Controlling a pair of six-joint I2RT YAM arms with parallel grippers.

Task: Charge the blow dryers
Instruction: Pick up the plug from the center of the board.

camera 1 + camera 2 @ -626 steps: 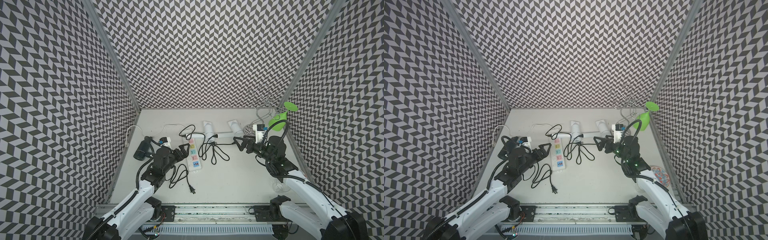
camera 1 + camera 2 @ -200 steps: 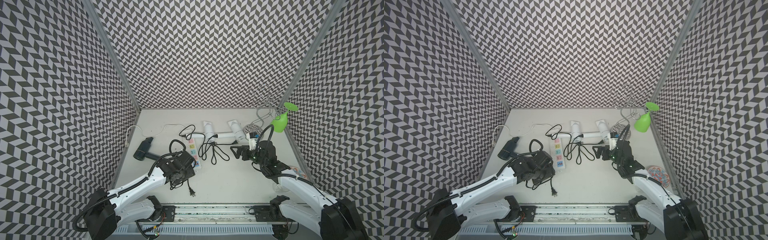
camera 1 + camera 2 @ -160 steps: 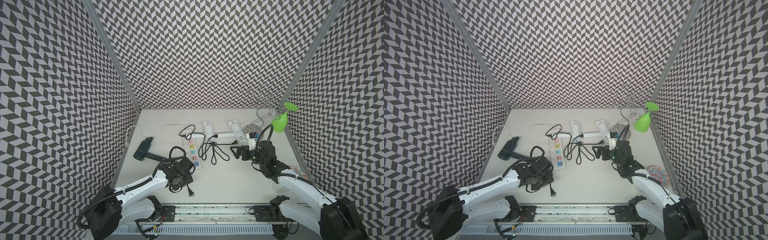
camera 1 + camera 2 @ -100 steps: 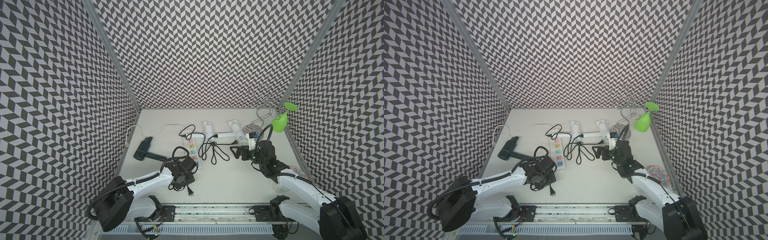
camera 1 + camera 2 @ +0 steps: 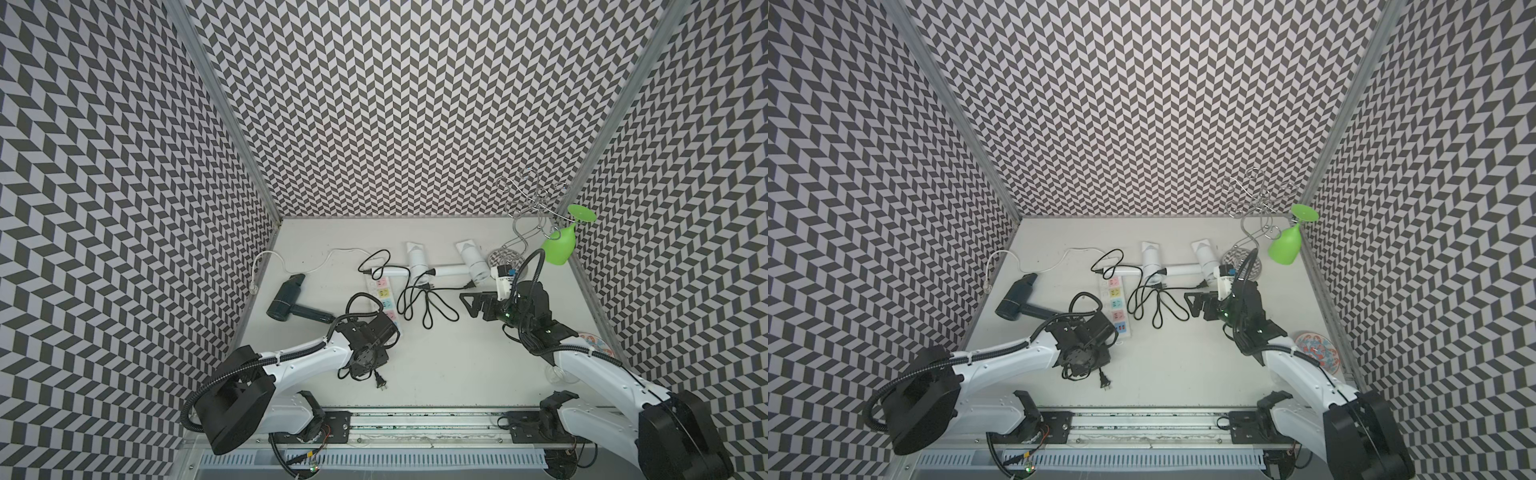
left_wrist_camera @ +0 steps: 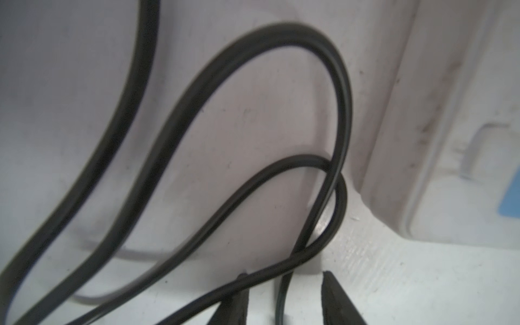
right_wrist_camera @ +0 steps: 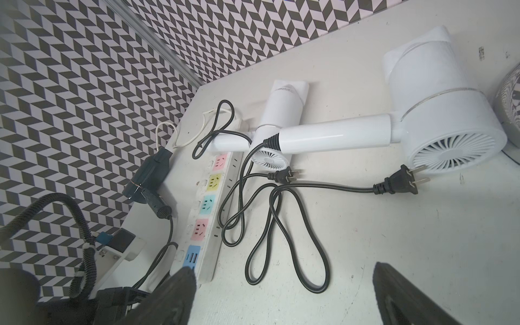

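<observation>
Nothing plugged in yet: the black dryer (image 5: 291, 301) is lying at the left of the counter (image 5: 457, 365), and the two white dryers (image 5: 417, 259) (image 5: 471, 257) are lying side by side at upper middle. All three plugs are sitting loose: the black dryer's plug (image 5: 379, 380) at lower middle, the white dryers' plugs (image 7: 284, 176) (image 7: 399, 184) by their tangled cords. The power strip (image 5: 384, 291) sockets that show are looking empty, so all three insertions are left. In the left wrist view the left hand (image 6: 284, 298) is sitting low over the black cord (image 6: 342, 118) beside the strip's end, fingers partly apart astride one strand, not pinching it yet. The right hand (image 5: 467, 306) is hovering wide open, holding nothing, pointing at the white dryers' cords. Versus three seconds back, the left hand is coming away from the black dryer toward lower middle of the frame, and its fingers are narrowing over the last second. The right hand has come down some way; dryers, strip and plugs are staying put.
</observation>
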